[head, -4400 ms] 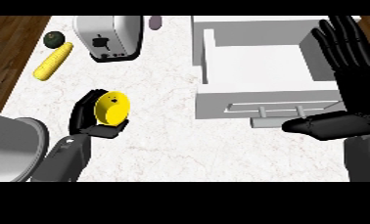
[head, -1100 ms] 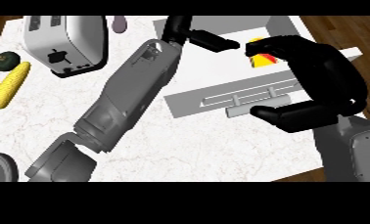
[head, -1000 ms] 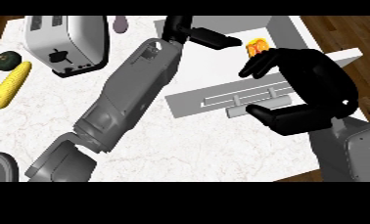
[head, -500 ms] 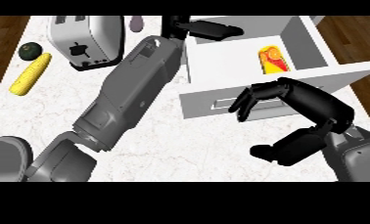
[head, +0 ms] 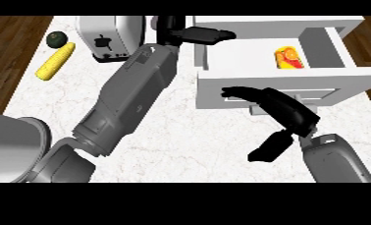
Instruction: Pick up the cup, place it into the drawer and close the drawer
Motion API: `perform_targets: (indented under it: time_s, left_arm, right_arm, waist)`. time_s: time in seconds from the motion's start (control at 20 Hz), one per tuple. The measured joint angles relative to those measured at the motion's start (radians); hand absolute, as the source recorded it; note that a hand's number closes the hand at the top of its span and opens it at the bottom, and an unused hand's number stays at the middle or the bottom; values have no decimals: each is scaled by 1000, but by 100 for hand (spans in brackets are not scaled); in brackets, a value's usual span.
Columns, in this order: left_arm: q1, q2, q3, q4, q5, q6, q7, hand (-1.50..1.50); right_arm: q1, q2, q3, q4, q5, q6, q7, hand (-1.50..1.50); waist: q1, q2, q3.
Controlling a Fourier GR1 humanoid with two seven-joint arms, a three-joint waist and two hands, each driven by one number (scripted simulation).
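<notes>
The yellow cup (head: 288, 58) with red marks lies on its side inside the open white drawer (head: 270, 78), toward its right. My left hand (head: 194, 34) reaches across the counter to the drawer's far left corner, fingers straight and open, holding nothing. My right hand (head: 279, 109) hovers in front of the drawer's front panel, fingers stretched toward the handle area, thumb hanging low, holding nothing.
A silver toaster (head: 109, 36) stands at the back left of the white counter. A yellow corn cob (head: 56, 62) and a dark avocado (head: 56, 38) lie near the left edge. A grey pan (head: 18, 140) shows at the lower left.
My left hand has let the cup go in the drawer and my right hand has drawn back to the drawer's front. The cup now lies in the drawer. The view has shifted.
</notes>
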Motion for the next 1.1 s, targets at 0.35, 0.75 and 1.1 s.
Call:
perform_targets:
  time_s: [0.35,0.75,1.1]
  left_arm:
    - [96,27,7,-72,3,-49,-23,-150]
    - [210,90,1,-187,12,-119,8,-150]
    - [291,135,-10,-259,16,-179,25,-150]
  right_arm:
    - [-123,51,57,399,177,-96,-141,150]
    - [-318,65,-49,798,218,-236,-347,150]
    - [-467,35,-176,996,168,-281,-440,150]
  waist:
    - [64,-1,1]
    - [126,3,1]
    - [160,14,6]
